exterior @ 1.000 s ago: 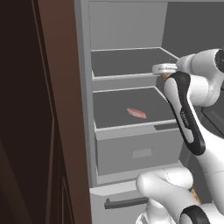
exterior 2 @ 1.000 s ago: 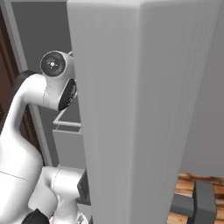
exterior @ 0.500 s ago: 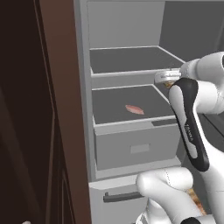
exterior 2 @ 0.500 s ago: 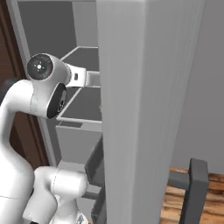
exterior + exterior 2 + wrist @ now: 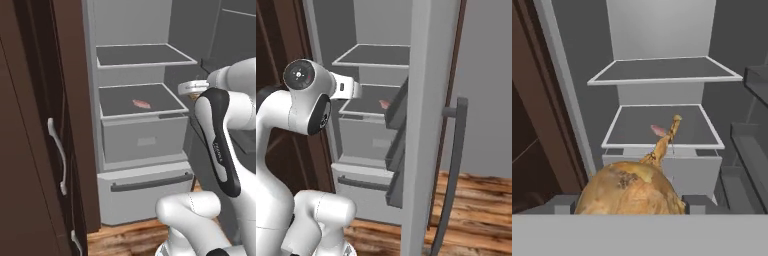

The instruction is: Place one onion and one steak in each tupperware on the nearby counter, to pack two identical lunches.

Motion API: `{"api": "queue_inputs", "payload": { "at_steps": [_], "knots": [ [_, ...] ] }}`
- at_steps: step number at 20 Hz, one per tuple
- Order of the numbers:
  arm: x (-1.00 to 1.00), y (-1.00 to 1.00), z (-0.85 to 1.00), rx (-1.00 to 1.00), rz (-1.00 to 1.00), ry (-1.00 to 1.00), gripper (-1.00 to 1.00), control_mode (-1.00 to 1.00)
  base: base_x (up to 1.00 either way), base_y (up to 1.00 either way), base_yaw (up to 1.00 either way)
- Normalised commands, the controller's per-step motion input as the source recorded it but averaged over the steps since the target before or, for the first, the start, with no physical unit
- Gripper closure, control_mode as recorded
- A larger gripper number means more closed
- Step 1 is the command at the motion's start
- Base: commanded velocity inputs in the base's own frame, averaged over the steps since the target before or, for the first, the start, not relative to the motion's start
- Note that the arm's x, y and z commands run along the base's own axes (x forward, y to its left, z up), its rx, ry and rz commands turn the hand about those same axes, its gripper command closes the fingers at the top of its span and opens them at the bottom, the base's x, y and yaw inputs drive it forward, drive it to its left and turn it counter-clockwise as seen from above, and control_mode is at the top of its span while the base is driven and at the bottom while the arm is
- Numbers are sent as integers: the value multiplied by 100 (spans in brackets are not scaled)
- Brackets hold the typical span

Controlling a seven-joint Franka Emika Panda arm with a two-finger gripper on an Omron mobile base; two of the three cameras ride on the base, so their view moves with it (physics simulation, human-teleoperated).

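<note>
Gripping an onion (image 5: 631,189) before the open fridge (image 5: 662,95), steak (image 5: 658,131) shelved

We find no readable text, label or number anywhere. A dark marking on the white robot arm (image 5: 220,150) stays illegible.

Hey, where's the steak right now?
The steak lies on the fridge's lower shelf, near its middle in the left base view, above the closed drawer; the hand view shows it past the onion.
</note>
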Motion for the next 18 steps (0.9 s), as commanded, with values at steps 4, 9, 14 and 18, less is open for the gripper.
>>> {"api": "queue_inputs", "payload": {
  "at_steps": [4, 9, 14, 18],
  "knots": [
    [0, 0, 0, 0, 0, 0, 100, 100, -87, 0, 1],
    [0, 0, 0, 0, 0, 0, 100, 100, -89, 0, 1],
    [0, 0, 0, 0, 0, 0, 100, 100, -79, 0, 8],
    [0, 0, 0, 0, 0, 0, 100, 100, -85, -14, 13]
  ]
}}
